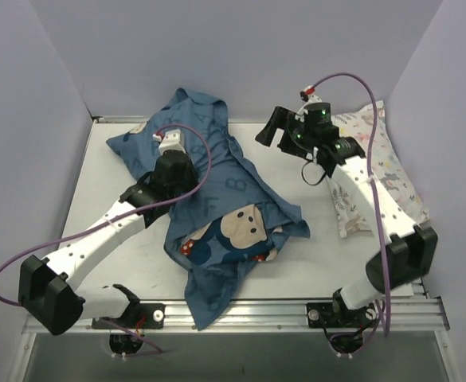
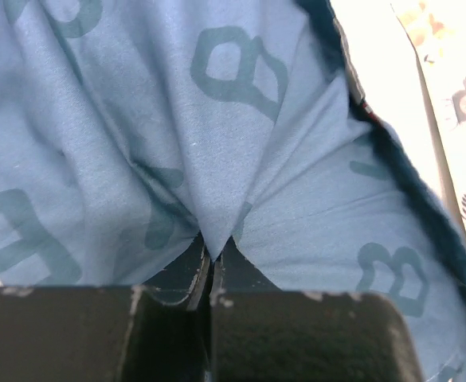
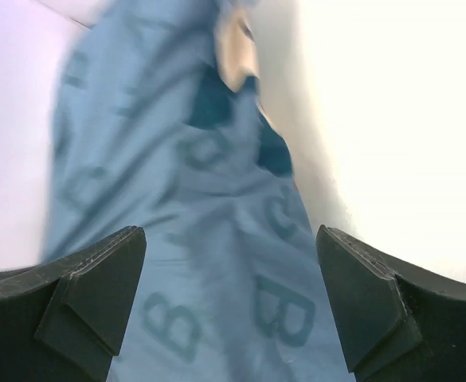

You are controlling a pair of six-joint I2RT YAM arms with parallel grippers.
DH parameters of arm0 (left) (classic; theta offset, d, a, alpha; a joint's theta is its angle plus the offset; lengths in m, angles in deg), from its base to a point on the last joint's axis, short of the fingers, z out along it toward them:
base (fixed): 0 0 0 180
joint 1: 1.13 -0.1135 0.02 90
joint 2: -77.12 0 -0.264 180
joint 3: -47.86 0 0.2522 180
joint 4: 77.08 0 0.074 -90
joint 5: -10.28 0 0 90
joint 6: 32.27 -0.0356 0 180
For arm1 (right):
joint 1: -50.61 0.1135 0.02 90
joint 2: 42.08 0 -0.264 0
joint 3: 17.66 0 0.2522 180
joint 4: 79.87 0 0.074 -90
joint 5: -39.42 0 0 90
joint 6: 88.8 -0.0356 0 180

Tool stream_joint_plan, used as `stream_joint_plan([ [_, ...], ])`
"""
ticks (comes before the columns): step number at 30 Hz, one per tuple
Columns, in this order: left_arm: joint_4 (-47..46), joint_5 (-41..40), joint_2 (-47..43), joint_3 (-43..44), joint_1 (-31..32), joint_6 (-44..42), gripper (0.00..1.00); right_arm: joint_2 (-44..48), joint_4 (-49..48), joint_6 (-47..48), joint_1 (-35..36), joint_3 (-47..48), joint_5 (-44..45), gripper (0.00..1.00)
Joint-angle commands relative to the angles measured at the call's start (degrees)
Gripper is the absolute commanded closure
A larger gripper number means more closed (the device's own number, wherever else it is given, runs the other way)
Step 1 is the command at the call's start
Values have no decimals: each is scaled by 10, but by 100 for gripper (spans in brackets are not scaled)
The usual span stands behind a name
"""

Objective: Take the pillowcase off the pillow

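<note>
Our left gripper (image 2: 210, 267) is clenched on a pinched fold of the pillowcase (image 1: 233, 187), toward its far end; our right gripper (image 3: 231, 310) hangs released, jaws wide, above the same blue cloth. The pillowcase lies rumpled between the 2 arms. The pillow lies bare at the right, out of the pillowcase: the stripping is already done.

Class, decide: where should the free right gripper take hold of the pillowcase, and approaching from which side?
Probably the raised far corner of the pillowcase, coming from the right: it stands up in a loose peak that the right gripper can straddle with open fingers, while the left gripper pinches a fold mid-cloth.
</note>
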Motion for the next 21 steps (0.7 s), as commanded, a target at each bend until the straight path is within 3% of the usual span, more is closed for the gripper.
stream_joint_plan([
  [1, -8, -46, -33, 11, 8, 24, 100, 94, 23, 38, 26, -44, 84, 7],
  [5, 1, -62, -50, 17, 26, 26, 100, 191, 21, 33, 80, -168, 124, 10],
  [12, 21, -73, -49, 27, 36, 23, 100, 342, 12, -43, 277, -385, 230, 26],
  [15, 23, -67, -49, 21, 39, 25, 100, 317, 8, -63, 294, -418, 244, 26],
  [18, 25, -66, -64, 15, 55, 27, 100, 255, 6, -42, 288, -391, 264, 26],
  [19, 34, -69, -76, 14, 64, 29, 100, 239, 4, -33, 264, -380, 258, 28],
  [21, 45, -91, -88, 11, 97, 34, 100, 195, -10, -5, 226, -344, 234, 44],
])
